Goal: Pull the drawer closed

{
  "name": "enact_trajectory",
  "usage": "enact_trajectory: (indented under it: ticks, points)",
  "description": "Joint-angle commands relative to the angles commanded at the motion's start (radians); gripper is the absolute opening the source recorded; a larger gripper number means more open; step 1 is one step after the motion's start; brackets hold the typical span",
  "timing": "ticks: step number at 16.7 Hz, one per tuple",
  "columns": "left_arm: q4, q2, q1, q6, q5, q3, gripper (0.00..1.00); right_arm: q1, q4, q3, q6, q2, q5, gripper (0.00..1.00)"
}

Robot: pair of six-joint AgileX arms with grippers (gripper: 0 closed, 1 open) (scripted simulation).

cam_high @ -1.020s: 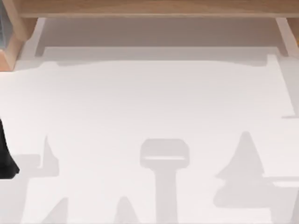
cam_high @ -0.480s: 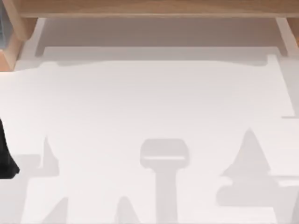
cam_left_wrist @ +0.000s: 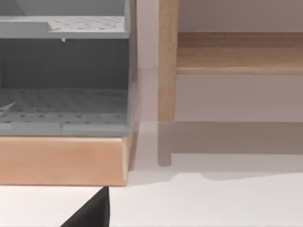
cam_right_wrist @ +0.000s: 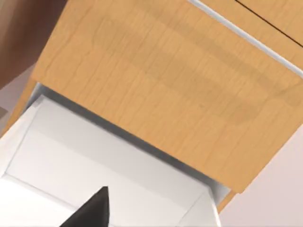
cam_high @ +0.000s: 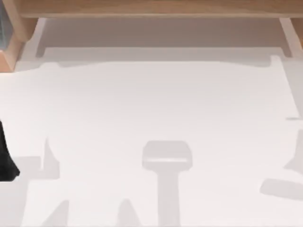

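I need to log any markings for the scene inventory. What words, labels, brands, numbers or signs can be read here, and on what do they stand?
None: no text, label, number or sign can be read.
The wooden drawer front shows bare grain.
The grey perforated shelves carry dots, no writing.
The white table bears shadows, no marks.

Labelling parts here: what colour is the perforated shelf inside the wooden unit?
Grey, the perforated shelf inside the wooden unit; clearest in the left wrist view.
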Motion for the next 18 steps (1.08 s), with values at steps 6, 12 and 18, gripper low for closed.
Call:
enact_trajectory:
  ticks: [6,12,18]
  points:
    - [0.000,0.000,0.000,0.000,0.000,0.000,1.00,-0.036,0.293,-0.072,-0.500,0.245,-0.022,1.00]
    - [0.000,0.000,0.000,0.000,0.000,0.000,1.00,-0.044,0.524,-0.088,-0.899,0.449,-0.030,1.00]
    - [0.000,0.000,0.000,0.000,0.000,0.000,1.00,-0.042,0.595,-0.085,-1.020,0.514,-0.031,1.00]
